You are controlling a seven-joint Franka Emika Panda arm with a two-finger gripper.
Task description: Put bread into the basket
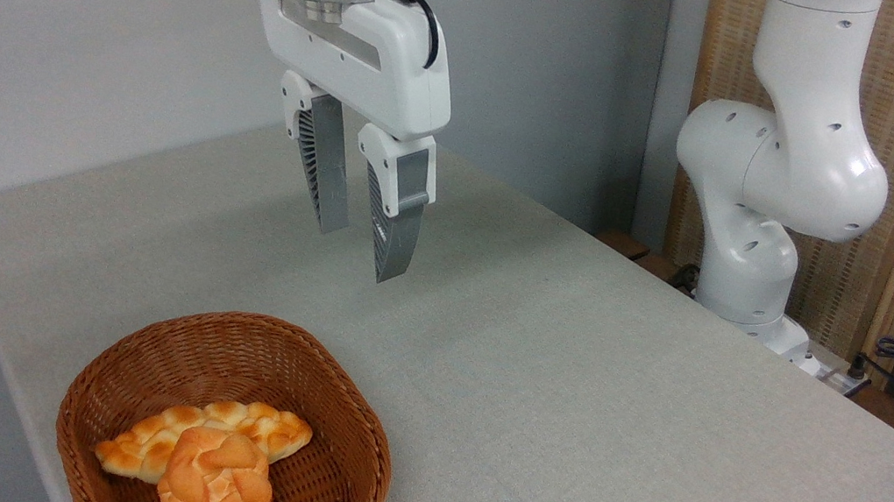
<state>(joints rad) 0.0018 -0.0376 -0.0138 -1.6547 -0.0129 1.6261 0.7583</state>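
1 fixed camera, raised at the table's [567, 393] near-left corner, angled down and across toward the far wall, arm base [750, 270] at right, basket [126, 380] close at the lower edge, gripper [363, 247] mid-distance

The bread [215, 483] lies in the basket [129, 363], overlapping the braided loaf [144, 440] behind it.

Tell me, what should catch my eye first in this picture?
First, the big white gripper hanging above the grey table, its two ribbed grey fingers parted and holding nothing. Next, the brown wicker basket at the table's near left edge: the round golden bread lies inside it, resting against a long braided loaf. The white arm's base stands at the right, beyond the table.
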